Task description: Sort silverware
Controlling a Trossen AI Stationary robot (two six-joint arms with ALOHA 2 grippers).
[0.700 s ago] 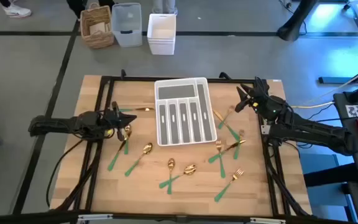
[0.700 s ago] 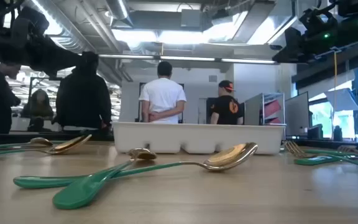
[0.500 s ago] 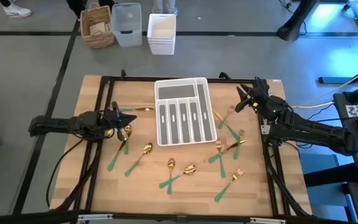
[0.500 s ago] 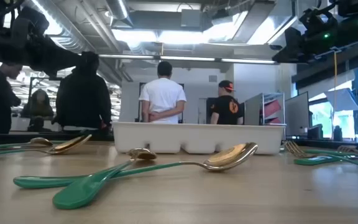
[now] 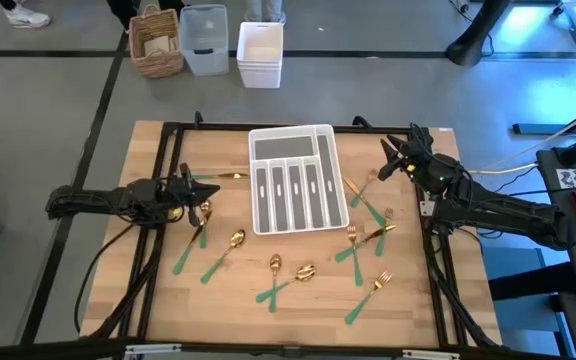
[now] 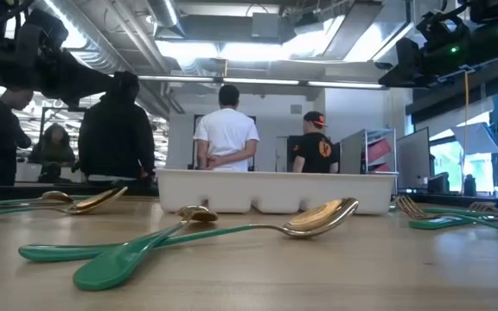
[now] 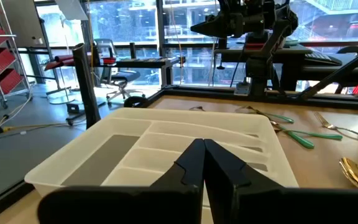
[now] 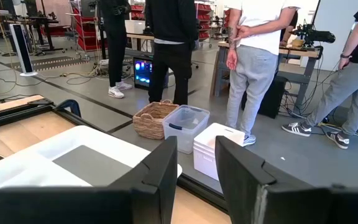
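Several gold-headed spoons and forks with green handles lie loose on the wooden table, among them a spoon at the near left, a crossed pair near the middle and forks at the right. The white slotted tray stands at the table's far middle. My left gripper hovers left of the tray, shut and empty; its fingers point at the tray. My right gripper hovers right of the tray, open and empty, as the right wrist view shows.
A black frame runs round the table. On the floor beyond the far edge stand a wicker basket, a clear bin and a white bin. People stand in the room behind the table.
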